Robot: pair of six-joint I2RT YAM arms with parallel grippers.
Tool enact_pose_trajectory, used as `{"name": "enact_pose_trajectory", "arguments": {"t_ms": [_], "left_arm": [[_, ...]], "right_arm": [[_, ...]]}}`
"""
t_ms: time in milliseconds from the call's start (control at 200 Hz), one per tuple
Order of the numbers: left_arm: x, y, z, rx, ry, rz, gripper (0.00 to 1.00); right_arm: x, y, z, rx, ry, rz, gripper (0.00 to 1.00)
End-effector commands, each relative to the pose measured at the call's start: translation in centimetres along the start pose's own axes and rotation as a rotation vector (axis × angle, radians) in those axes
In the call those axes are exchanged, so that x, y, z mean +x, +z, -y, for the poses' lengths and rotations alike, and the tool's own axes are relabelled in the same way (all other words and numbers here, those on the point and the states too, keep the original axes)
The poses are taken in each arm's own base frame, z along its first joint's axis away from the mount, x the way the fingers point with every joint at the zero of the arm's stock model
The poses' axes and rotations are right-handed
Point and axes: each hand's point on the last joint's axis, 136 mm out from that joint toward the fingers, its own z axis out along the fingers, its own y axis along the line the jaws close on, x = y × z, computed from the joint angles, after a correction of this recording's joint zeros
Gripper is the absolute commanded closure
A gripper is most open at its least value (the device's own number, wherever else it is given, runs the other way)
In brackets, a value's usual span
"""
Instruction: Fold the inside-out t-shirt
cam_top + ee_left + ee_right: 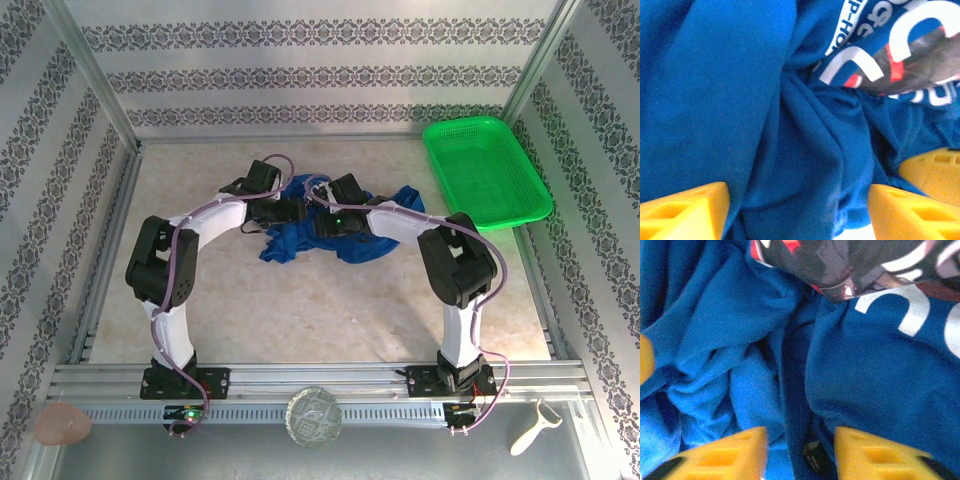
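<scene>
One crumpled t-shirt point(285, 245) mid-frame on bench point(330, 310); left gripper point(797, 200) spread wide over cloth, right gripper point(800, 437) closing on blue fold

White walls papered with grey ornamental bands point(300, 80) close off three sides, framed by bare aluminium posts point(100, 85). The beige speckled desk point(330, 310) is evenly lit. A slotted aluminium rail point(320, 378) runs along its near edge.
</scene>
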Motion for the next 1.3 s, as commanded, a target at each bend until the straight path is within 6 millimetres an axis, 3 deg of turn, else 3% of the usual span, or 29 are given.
{"name": "enact_pose_trajectory", "arguments": {"t_ms": [0,20,105,195,320,420,555,630,714,829,899,969,1034,1079,1209,1294], "left_arm": [[-0.1,1.9,-0.2,0.004,0.017,-0.027,0.50],[-0.1,2.2,-0.4,0.001,0.018,-0.036,0.60],[-0.5,2.0,-0.7,0.001,0.012,-0.037,1.00],[-2.2,0.1,-0.8,0.021,-0.017,0.024,1.00],[-5.1,-5.1,0.3,0.106,-0.056,0.150,1.00],[-6.1,-9.3,1.5,0.181,-0.067,0.221,1.00],[-4.9,-13.2,2.8,0.246,-0.054,0.258,1.00],[-3.8,-14.4,2.4,0.247,-0.067,0.277,1.00],[-2.7,-14.9,1.0,0.240,-0.104,0.298,1.00],[-1.4,-14.8,-3.3,0.153,-0.210,0.319,1.00],[-0.9,-14.8,-6.8,0.076,-0.292,0.341,1.00],[-0.1,-14.7,-10.8,-0.027,-0.365,0.355,1.00],[0.4,-14.4,-13.2,-0.048,-0.413,0.350,1.00],[0.5,-14.1,-14.2,-0.034,-0.432,0.335,0.84],[0.2,-14.2,-12.7,0.056,-0.388,0.311,0.51],[-0.2,-14.9,-10.4,0.116,-0.341,0.321,0.40]], "right_arm": [[-1.0,-0.3,0.9,-0.027,0.049,0.001,0.93],[-1.2,-0.7,1.1,-0.034,0.061,0.007,1.00],[-2.5,-3.4,1.9,-0.072,0.099,0.058,1.00],[-4.4,-8.2,2.4,-0.115,0.132,0.162,1.00],[-5.9,-15.2,3.0,-0.148,0.144,0.294,1.00],[-5.4,-19.8,3.2,-0.162,0.150,0.379,1.00],[-3.1,-23.7,4.7,-0.096,0.197,0.488,1.00],[-1.3,-23.9,6.9,-0.014,0.254,0.517,1.00],[0.7,-22.9,10.9,0.094,0.369,0.526,1.00],[3.1,-22.4,16.7,0.279,0.531,0.536,1.00],[4.5,-21.9,18.6,0.353,0.589,0.513,1.00],[5.9,-20.9,19.0,0.357,0.623,0.478,1.00],[7.2,-19.7,18.5,0.322,0.659,0.443,1.00],[8.5,-18.6,17.9,0.307,0.666,0.414,1.00],[12.2,-16.6,15.9,0.310,0.631,0.350,1.00],[14.7,-16.0,15.5,0.335,0.638,0.301,0.97]]}}
